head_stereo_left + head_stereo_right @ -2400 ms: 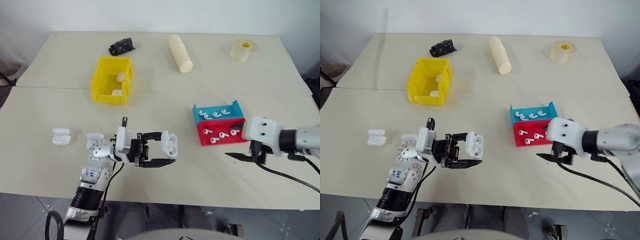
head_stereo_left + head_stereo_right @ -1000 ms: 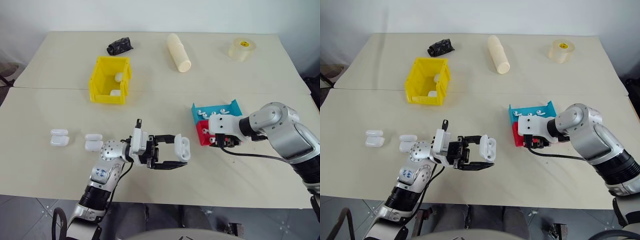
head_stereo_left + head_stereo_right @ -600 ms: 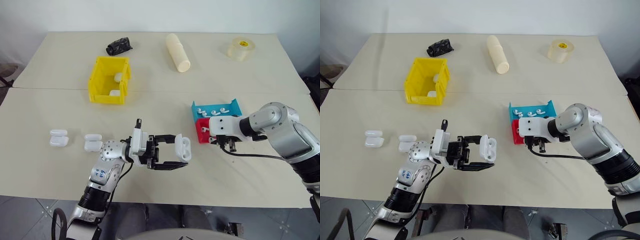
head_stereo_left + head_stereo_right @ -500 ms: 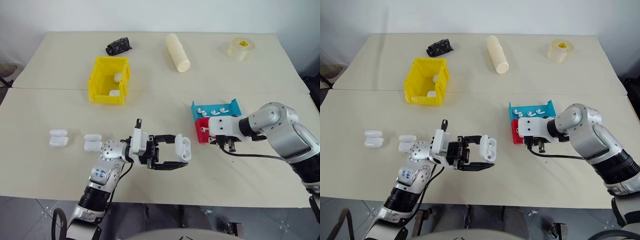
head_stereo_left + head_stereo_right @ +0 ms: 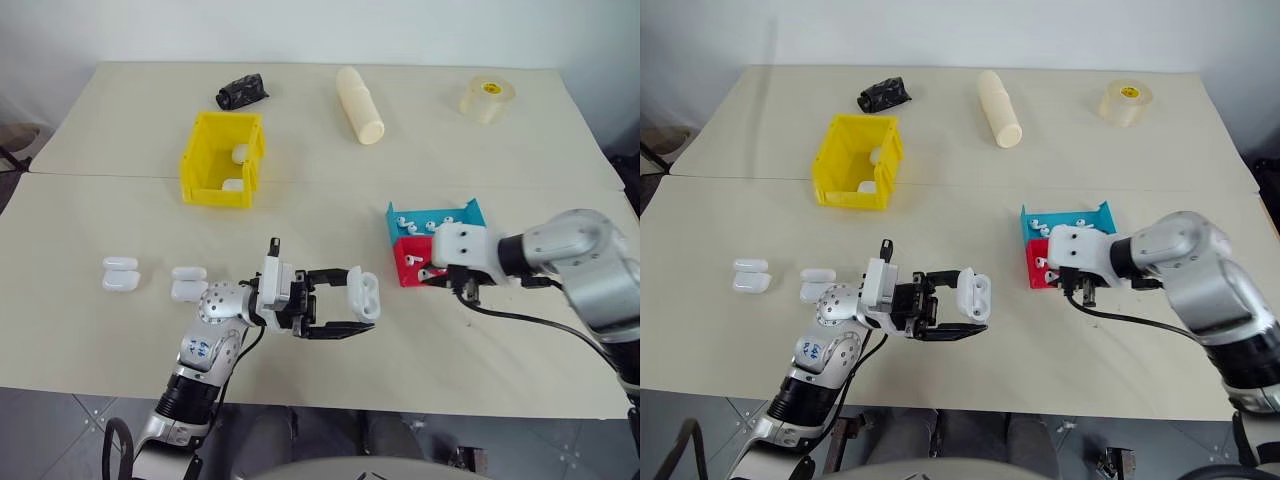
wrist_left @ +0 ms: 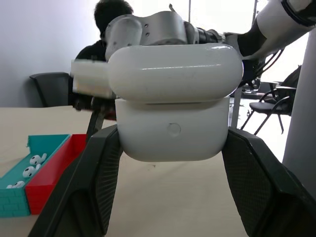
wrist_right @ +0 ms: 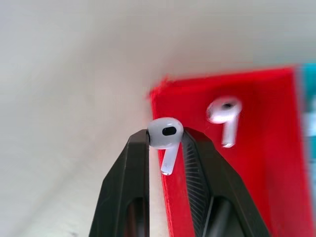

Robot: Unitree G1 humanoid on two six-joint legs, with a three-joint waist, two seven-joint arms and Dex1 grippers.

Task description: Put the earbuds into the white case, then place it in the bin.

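On the left of the table (image 5: pixel 90 340) lie two spare cases: one at the far left, and one more (image 5: pixel 188 283) just right of it. Farther back stands the bin (image 5: pixel 222 159) with two white cases inside. A black object (image 5: pixel 241 92) lies beyond it, near the far edge.

In the near middle the left gripper (image 5: pixel 345 306) is clamped on the white case (image 5: pixel 364 294), lifted off the table with its lid hinged open; in the left wrist view the case (image 6: pixel 173 129) sits squeezed between both fingers (image 6: pixel 101 168).

A cream cylinder (image 5: pixel 360 104) lies at the far middle.

To the right, the blue tray (image 5: pixel 432 218) with earbuds sits touching the far side of the red tray (image 5: pixel 408 265). The right gripper (image 7: pixel 165 143) hovers over the red tray's near-left corner, pinching one earbud (image 7: pixel 165 136) by its head, stem hanging down. Another earbud (image 7: pixel 224 113) lies in the red tray (image 7: pixel 256 163).

A tape roll (image 5: pixel 487 100) sits at the far right.
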